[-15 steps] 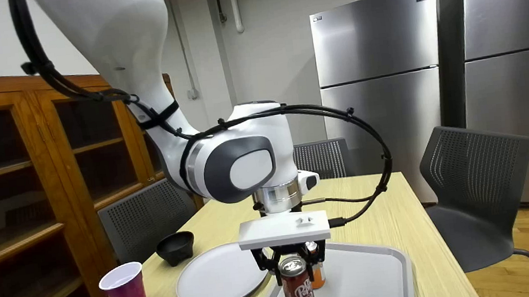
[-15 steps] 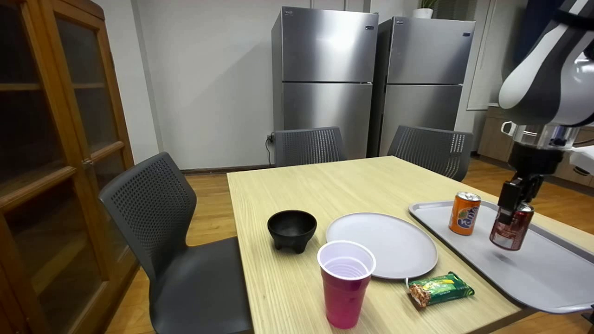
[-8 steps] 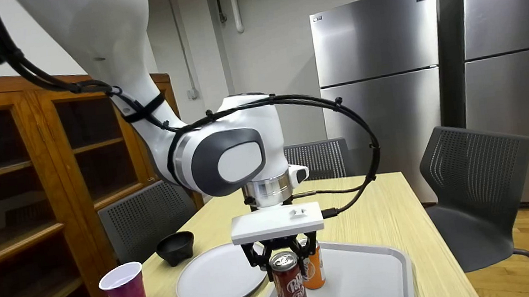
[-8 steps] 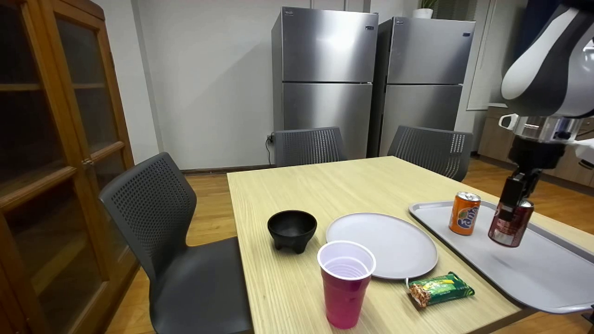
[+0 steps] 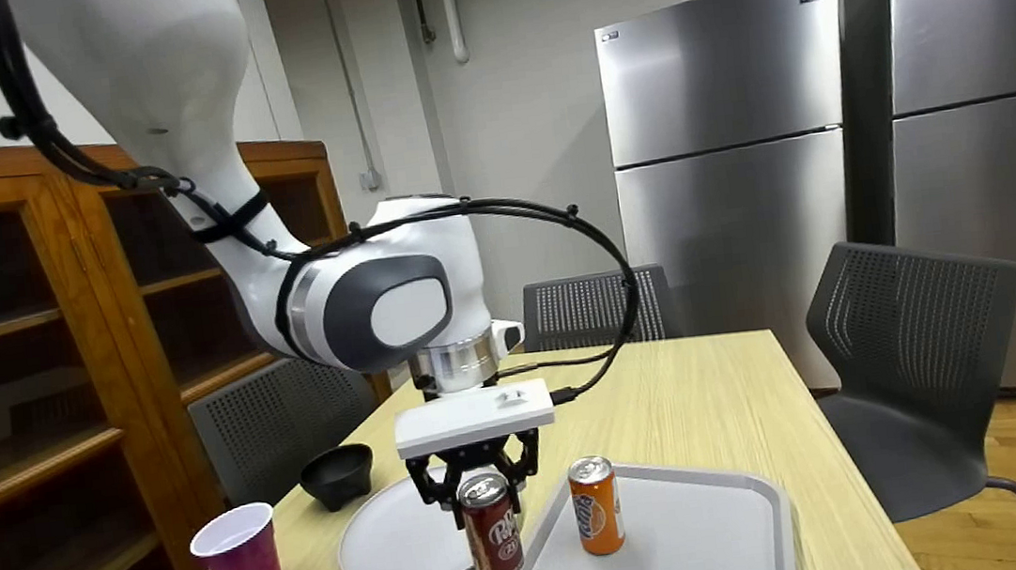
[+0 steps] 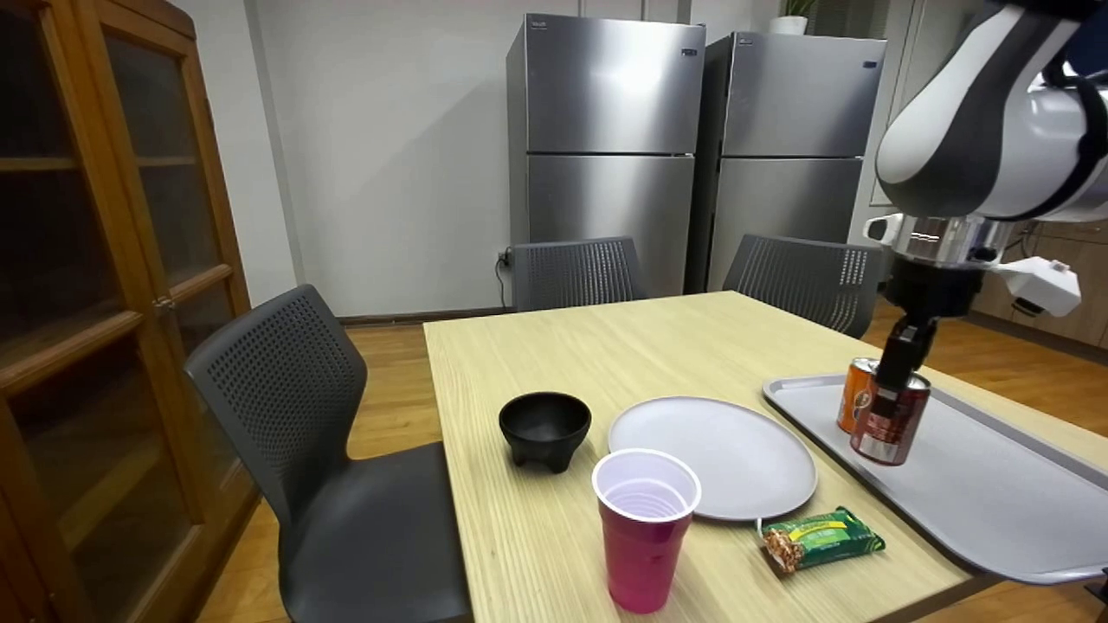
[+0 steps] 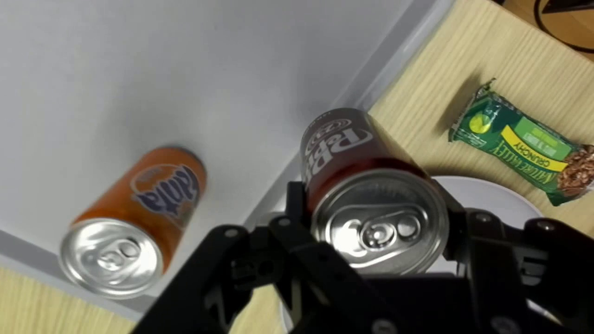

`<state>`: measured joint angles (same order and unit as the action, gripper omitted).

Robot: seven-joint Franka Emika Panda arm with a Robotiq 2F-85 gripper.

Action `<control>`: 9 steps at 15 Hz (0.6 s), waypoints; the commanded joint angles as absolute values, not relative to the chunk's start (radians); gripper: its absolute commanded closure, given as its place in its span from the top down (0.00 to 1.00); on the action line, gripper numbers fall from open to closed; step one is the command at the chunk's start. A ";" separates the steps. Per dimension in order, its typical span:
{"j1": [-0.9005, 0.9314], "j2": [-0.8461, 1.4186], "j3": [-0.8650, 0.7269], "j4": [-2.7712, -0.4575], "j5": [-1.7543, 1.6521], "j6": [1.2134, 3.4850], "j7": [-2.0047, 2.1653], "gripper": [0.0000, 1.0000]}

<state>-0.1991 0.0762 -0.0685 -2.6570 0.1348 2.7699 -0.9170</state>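
My gripper [image 5: 489, 511] is shut on a dark red Dr Pepper can [image 5: 494, 541], its fingers on either side near the top. The can is upright and raised, over the tray's edge beside the plate. In an exterior view the gripper [image 6: 887, 400] and the Dr Pepper can [image 6: 900, 426] partly cover the orange Fanta can [image 6: 852, 400]. The Fanta can [image 5: 598, 513] stands upright on the grey tray [image 5: 694, 530]. In the wrist view the Dr Pepper can [image 7: 341, 144] shows between the fingers, the Fanta can [image 7: 158, 195] to the left.
A light grey round plate [image 5: 393, 542] lies beside the tray. A green snack bar [image 6: 822, 538], a magenta cup [image 6: 645, 558] and a black bowl [image 6: 544, 428] are on the wooden table. Grey chairs [image 5: 920, 383] surround it. Fridges [image 5: 724, 92] and a wooden cabinet [image 5: 10, 394] stand behind.
My gripper has carried the Dr Pepper can from over the tray towards the plate, leftward in both exterior views. The Fanta can, partly hidden before in an exterior view, now shows fully there.
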 commanded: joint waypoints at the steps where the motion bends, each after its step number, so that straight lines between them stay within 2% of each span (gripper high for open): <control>1: -0.163 0.090 -0.039 -2.624 0.160 2.737 -0.941 0.38; 9: -0.141 0.126 -0.001 -2.581 0.151 2.737 -0.933 0.38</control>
